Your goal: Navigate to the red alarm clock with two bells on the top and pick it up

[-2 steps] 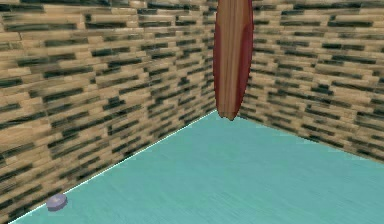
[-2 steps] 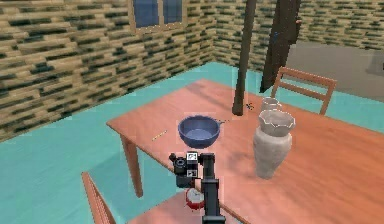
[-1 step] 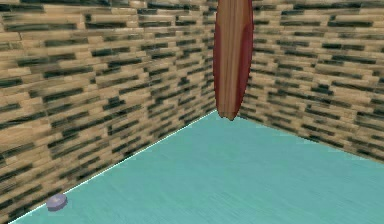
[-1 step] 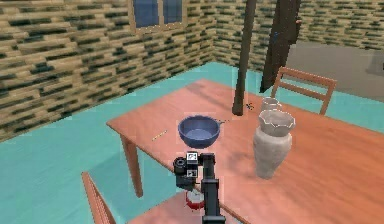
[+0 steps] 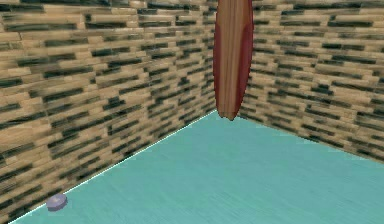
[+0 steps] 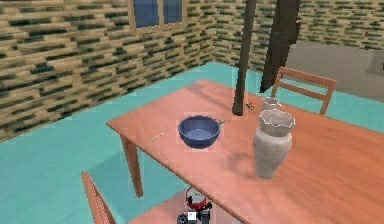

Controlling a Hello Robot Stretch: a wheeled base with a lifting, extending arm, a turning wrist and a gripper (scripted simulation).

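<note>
A small red thing [image 6: 197, 204] with dark and white bits is seen at the arm side view's bottom edge. It lies just beside the near edge of the table [image 6: 330, 170] and lower than its top, on what appears to be the seat of the near chair [image 6: 97, 198]. By its colour it is taken for the clock, though the two bells cannot be made out. On the table a blue bowl [image 6: 200, 131] is set toward the near side and a grey vase [image 6: 272, 143] beside it. A second chair [image 6: 305, 85] is drawn up at the table's far side, and a dark pole [image 6: 244, 60] rises from the tabletop just inside that far edge. In the forward view a reddish board [image 5: 233, 55] is leaned into a corner of brick walls, well away from the table.

The driving is judged nearly done and the pick-up not yet begun. The pincer's state cannot be told – released, clenched or grasping.

What is called for next is judged to be a small shift of the base, so that the arm's line is brought onto the red thing. The lift should then be set to the seat's height, under the table's top. Only a short reach seems needed – the table's edge and the chair's back are to be kept clear of
</note>
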